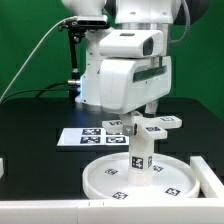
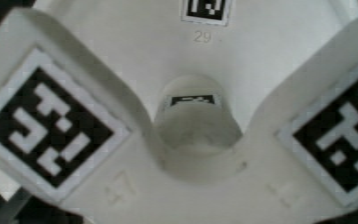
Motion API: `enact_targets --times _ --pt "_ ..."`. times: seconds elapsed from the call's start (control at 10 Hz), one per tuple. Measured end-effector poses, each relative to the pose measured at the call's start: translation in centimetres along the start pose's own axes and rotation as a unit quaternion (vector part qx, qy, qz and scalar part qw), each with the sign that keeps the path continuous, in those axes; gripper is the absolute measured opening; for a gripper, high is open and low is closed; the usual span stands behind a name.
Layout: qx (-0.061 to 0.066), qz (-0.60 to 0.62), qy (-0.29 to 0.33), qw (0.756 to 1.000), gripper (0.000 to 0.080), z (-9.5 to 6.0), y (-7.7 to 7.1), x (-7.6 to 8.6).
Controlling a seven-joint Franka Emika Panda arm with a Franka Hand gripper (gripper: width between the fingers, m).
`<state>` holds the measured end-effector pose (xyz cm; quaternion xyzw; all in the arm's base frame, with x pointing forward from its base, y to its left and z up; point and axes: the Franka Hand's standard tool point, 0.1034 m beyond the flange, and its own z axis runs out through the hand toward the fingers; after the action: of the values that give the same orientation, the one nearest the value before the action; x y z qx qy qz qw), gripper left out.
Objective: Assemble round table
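In the exterior view, the large rimmed round disc (image 1: 140, 178) lies flat on the black worktop (image 1: 40, 160) near the front edge, with small square tags on its surface. The short cylinder leg (image 1: 141, 152) stands upright at the middle of the disc, and the cross-shaped foot (image 1: 148, 125) sits across the top of the leg, its tagged arms spreading to both sides. The white robot arm (image 1: 125, 70) hangs directly above the foot, and the gripper (image 1: 150, 112) is mostly in plain view; its jaws read as spread wide, and nothing is seen clamped between them. Behind the disc, toward the exterior view's left, the marker board (image 1: 85, 135) lies flat on the worktop. In the wrist view, the foot (image 2: 185, 140) fills the picture from close above: white arms carrying large black-and-white tags fan out from a rounded hub at the centre.
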<state>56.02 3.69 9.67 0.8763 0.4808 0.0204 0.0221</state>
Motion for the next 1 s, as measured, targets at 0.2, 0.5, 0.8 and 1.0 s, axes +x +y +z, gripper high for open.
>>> enact_targets --times 0.2,0.5,0.8,1.0 --pt "0.000 0.001 0.000 1.000 0.0548 0.01 0.03 -0.04" --pt "0.000 0.010 0.000 1.000 0.0449 0.01 0.04 -0.04" --pt "-0.014 0.185 0.024 0.982 0.0449 0.07 0.17 -0.21" --pt "-0.009 0.325 0.033 0.945 0.0449 0.10 0.14 -0.19"
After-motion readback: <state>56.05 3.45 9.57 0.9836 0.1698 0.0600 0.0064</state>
